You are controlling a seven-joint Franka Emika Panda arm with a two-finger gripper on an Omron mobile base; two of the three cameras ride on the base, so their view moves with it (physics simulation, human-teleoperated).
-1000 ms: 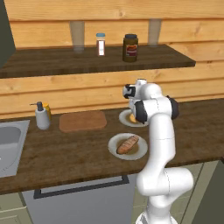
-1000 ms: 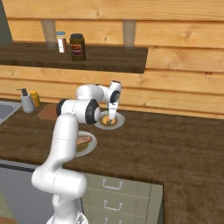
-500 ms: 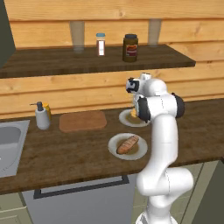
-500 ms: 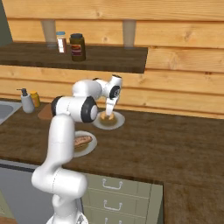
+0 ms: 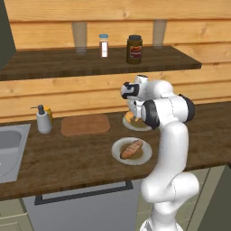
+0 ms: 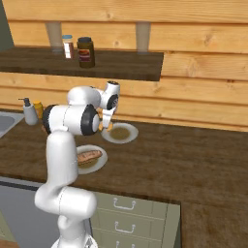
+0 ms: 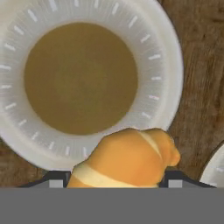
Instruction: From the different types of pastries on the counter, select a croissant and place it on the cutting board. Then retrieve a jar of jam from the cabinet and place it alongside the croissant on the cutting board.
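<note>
My gripper [image 7: 113, 177] is shut on the golden croissant [image 7: 127, 159], which sits between the two dark fingertips [image 7: 54, 179]. It hangs just above the near rim of a white plate [image 7: 162, 65] whose brown middle is bare. From the base views, the gripper [image 5: 131, 115] and croissant [image 5: 129, 118] hover over that plate [image 5: 137, 126] at the back of the counter [image 5: 67, 158]. The wooden cutting board [image 5: 85, 125] lies to the left of it. The other pastry, a brown bread roll [image 5: 131, 149], rests on a nearer plate. The jar of jam is on the shelf. The cabinet's edge [image 5: 3, 31] shows at top left.
A shelf [image 5: 90, 63] above the counter carries a dark brown jar [image 5: 134, 48] and a white shaker [image 5: 104, 45]. A soap dispenser [image 5: 43, 119] stands left of the board, beside the grey sink [image 5: 11, 144]. My own arm rises right of the roll's plate [image 5: 145, 155].
The jaws have closed on the croissant and the hand has risen slightly, taking the croissant off the plate's middle. The base has not moved.
</note>
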